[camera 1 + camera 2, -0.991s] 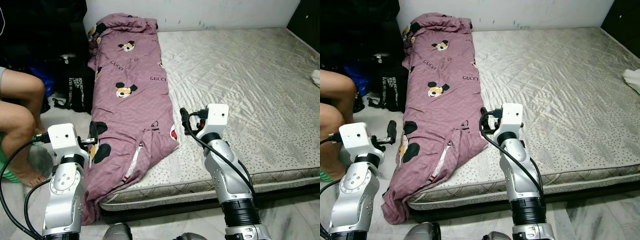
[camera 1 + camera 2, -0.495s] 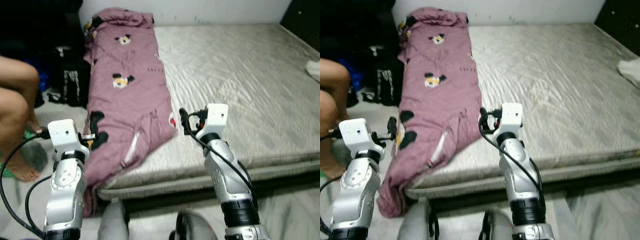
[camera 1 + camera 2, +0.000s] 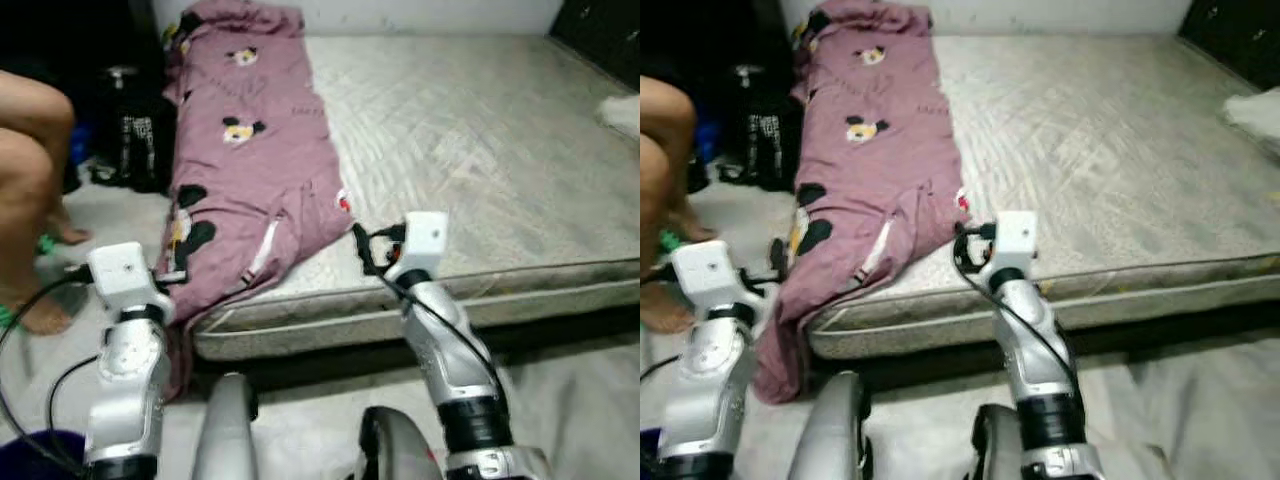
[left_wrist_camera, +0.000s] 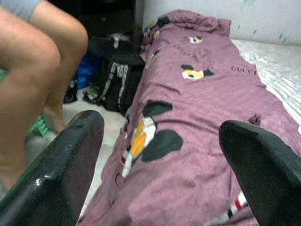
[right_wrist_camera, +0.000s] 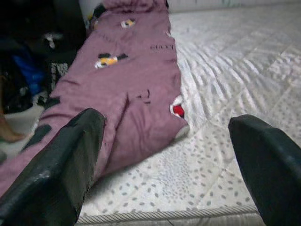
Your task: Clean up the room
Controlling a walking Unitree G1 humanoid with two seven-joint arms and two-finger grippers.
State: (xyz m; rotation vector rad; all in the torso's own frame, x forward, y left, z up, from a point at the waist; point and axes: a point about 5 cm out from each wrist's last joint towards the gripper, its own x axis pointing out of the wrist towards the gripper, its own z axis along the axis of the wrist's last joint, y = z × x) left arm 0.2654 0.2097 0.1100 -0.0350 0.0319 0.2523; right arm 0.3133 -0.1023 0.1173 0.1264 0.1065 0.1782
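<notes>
A wide mattress (image 3: 480, 150) with a pale grey quilted cover, stitched in diamonds and finely speckled near its front edge, takes up most of the scene and lies low on a light, marbled floor (image 3: 560, 400). Along the mattress's left side stretches a long mauve duvet (image 3: 250, 150) of soft, crumpled cloth, printed with black-eared cartoon mouse heads and dark lettering; its far end is bunched against the white wall and its near end spills off the mattress's front left corner toward the floor. A striped red, white and dark band shows in a fold near that corner.

At the far left a person's bare legs (image 3: 30, 190) are bent, feet on the floor. Beyond them, beside the duvet, stands a dark bag (image 3: 135, 150) with pale lettering. A small white bundle of cloth (image 3: 620, 110) lies at the mattress's far right edge.

The left gripper (image 4: 164, 155) is held low beside the hanging end of the duvet, its rounded, glossy black jaws spread wide with nothing between them. The right gripper (image 5: 164, 160) hovers over the mattress's near edge, just right of the duvet's hem, jaws likewise spread wide and empty.
</notes>
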